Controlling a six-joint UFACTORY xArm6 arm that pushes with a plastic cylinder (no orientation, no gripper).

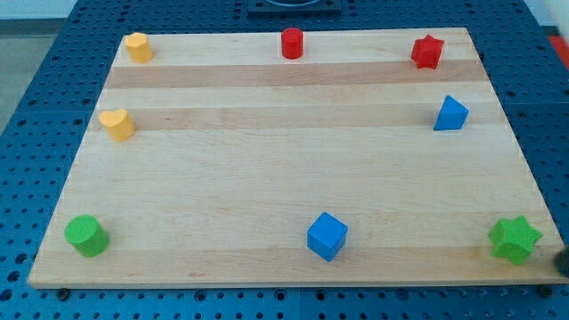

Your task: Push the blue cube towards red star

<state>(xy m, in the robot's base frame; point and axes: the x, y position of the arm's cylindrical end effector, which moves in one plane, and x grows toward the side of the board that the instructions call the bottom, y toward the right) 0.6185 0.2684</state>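
Observation:
The blue cube (pixel 326 236) sits near the view's bottom edge, a little right of the middle of the wooden board (pixel 284 169). The red star (pixel 427 52) lies at the view's top right corner of the board, far from the cube. A dark blurred shape (pixel 563 259) shows at the view's right edge, just right of the green star (pixel 515 239). It looks like part of my rod, but my tip cannot be made out clearly. It is far to the right of the blue cube.
A red cylinder (pixel 292 43) stands at top centre and a yellow block (pixel 138 46) at top left. A yellow heart (pixel 116 124) lies at the left, a green cylinder (pixel 87 236) at bottom left, and a blue triangular block (pixel 451 114) below the red star.

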